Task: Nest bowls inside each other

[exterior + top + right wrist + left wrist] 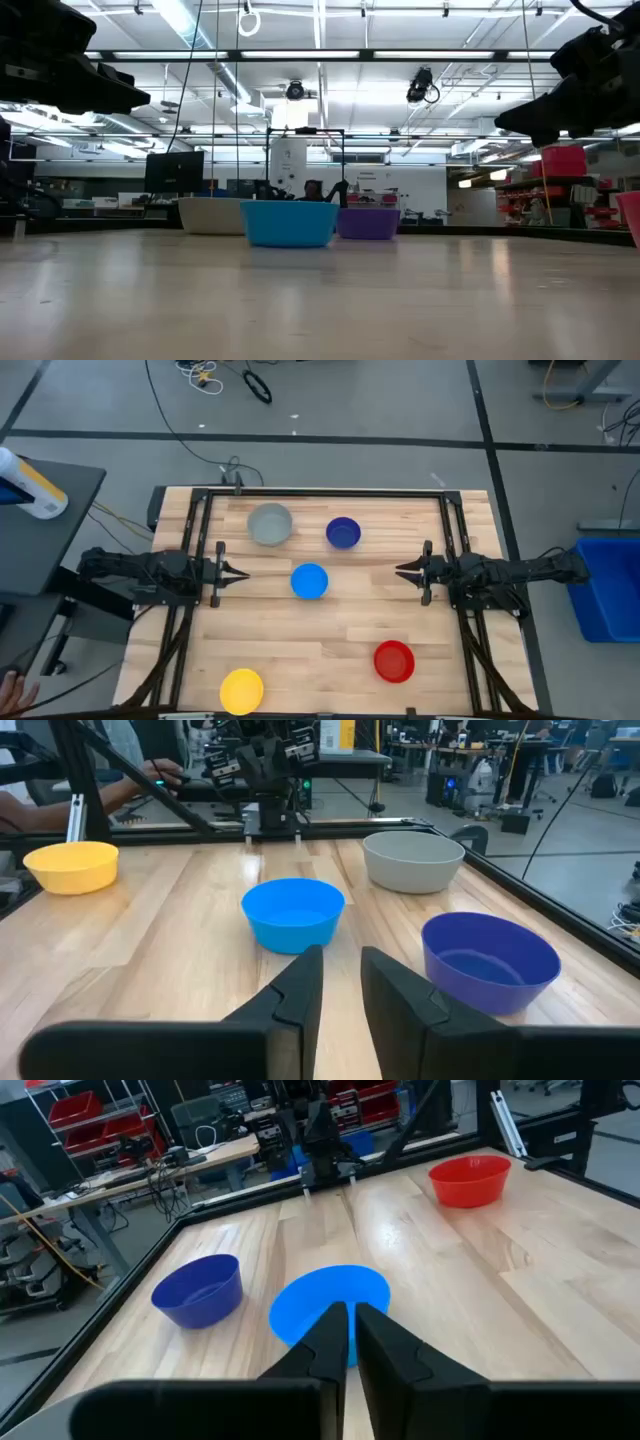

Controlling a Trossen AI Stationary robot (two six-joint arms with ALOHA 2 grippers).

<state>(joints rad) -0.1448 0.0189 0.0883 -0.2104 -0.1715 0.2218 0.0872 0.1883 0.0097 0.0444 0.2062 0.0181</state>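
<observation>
I count five bowls on my table (330, 640), one of each colour: one grey bowl (269, 524), one dark blue bowl (343, 532), one light blue bowl (309, 581), one yellow bowl (241, 690) and one red bowl (394, 661).

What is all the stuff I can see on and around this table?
Grey bowl: one, grey, far side of the table, left of the dark blue bowl.
Dark blue bowl: one, dark blue, far side, near the middle.
Light blue bowl: one, light blue, table centre, between the two grippers.
Yellow bowl: one, yellow, near edge, left.
Red bowl: one, red, near side, right.
Table: one, pale wood, dark frame.
Bin: one, blue, on the floor at right.
Left gripper: one, dark, left of the light blue bowl, shut, empty.
Right gripper: one, dark, right of that bowl, slightly open, empty.
</observation>
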